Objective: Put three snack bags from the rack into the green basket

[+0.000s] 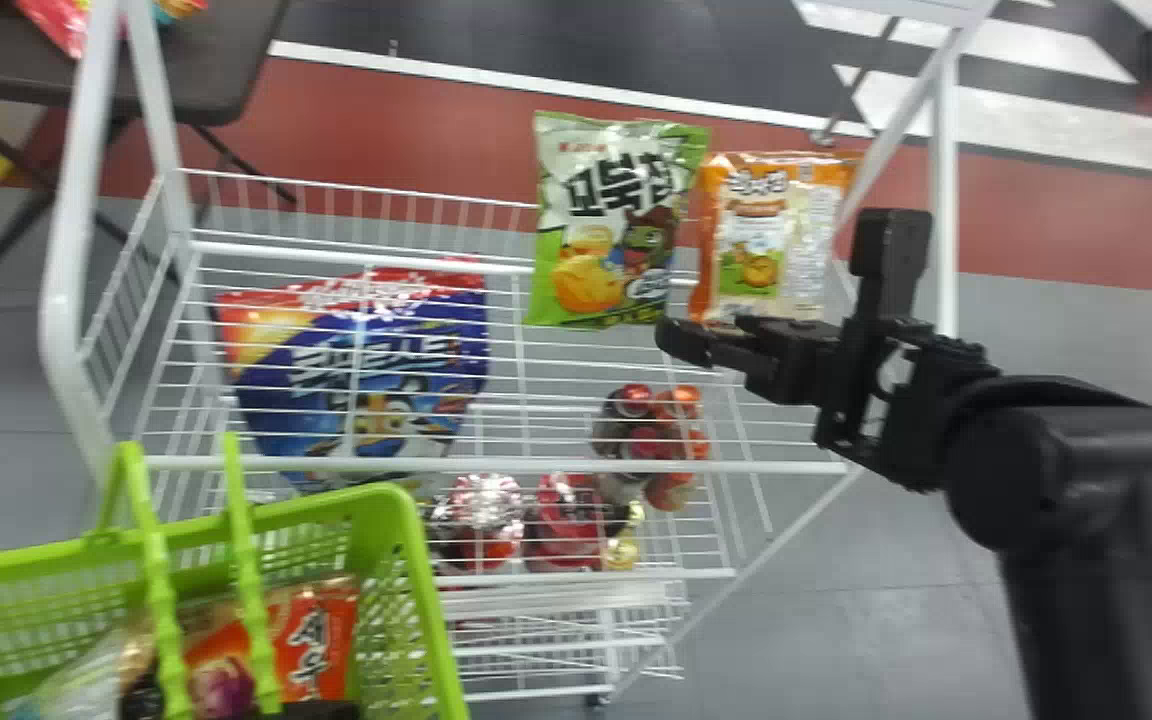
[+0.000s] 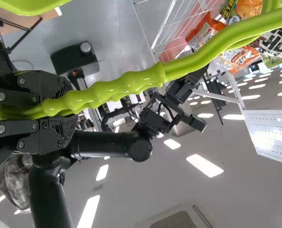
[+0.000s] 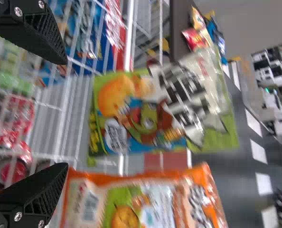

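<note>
In the head view, my right gripper is open at the front of the green-and-white snack bag and the orange snack bag, which stand upright at the rack's back right. The right gripper in its wrist view has nothing between its fingers; the green bag lies beyond the gap, the orange bag near one finger. A blue bag leans further left. My left gripper, by the green basket, is shut on the handle; the left gripper grips it.
Inside the basket lie an orange-red bag and a clear bag. White rack posts rise at left and right. Lower shelves hold red packs. A dark table stands behind left.
</note>
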You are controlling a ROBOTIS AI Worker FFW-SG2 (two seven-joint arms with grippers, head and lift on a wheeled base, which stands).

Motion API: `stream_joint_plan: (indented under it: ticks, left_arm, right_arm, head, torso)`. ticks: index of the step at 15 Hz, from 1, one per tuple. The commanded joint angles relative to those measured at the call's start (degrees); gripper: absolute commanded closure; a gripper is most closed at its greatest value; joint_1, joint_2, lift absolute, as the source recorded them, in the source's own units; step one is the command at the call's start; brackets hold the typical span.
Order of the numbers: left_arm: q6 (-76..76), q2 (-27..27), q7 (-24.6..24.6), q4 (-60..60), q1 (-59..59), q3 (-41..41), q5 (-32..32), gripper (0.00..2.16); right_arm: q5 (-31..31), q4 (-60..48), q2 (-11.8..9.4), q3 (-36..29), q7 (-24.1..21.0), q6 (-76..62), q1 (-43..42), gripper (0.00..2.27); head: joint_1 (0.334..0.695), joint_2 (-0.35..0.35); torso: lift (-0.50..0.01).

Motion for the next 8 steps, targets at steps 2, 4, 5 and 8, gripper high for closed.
stream_joint_plan:
  ticks: [2,4,5,8]
  left_arm:
    - [0.00,-0.15,-0.06,0.00,0.11,0.09,0.03,2.15]
    - [-0.17,-0.15,-0.15,0.00,0.28,0.27,0.03,2.15]
    - [-0.17,-0.15,-0.24,0.00,0.28,0.44,0.03,2.15]
    - [-0.17,-0.15,-0.24,0.00,0.55,0.62,0.21,2.15]
  right_arm:
    - [5.31,9.04,-0.52,1.26,-2.73,-8.90,-4.80,0.04]
    - [7.94,14.05,-0.87,3.10,-4.49,-10.83,-8.32,0.04]
    - [9.52,17.39,-0.96,4.77,-5.45,-12.24,-10.52,0.04]
    - [13.39,23.27,-1.49,10.22,-7.21,-15.23,-14.21,0.17]
  head:
    - [0.695,-0.350]
    - [0.695,-0.350]
    - [0.695,-0.350]
    - [0.695,-0.350]
  torso:
    - [0.000]
    - [0.000]
    - [0.000]
    - [0.000]
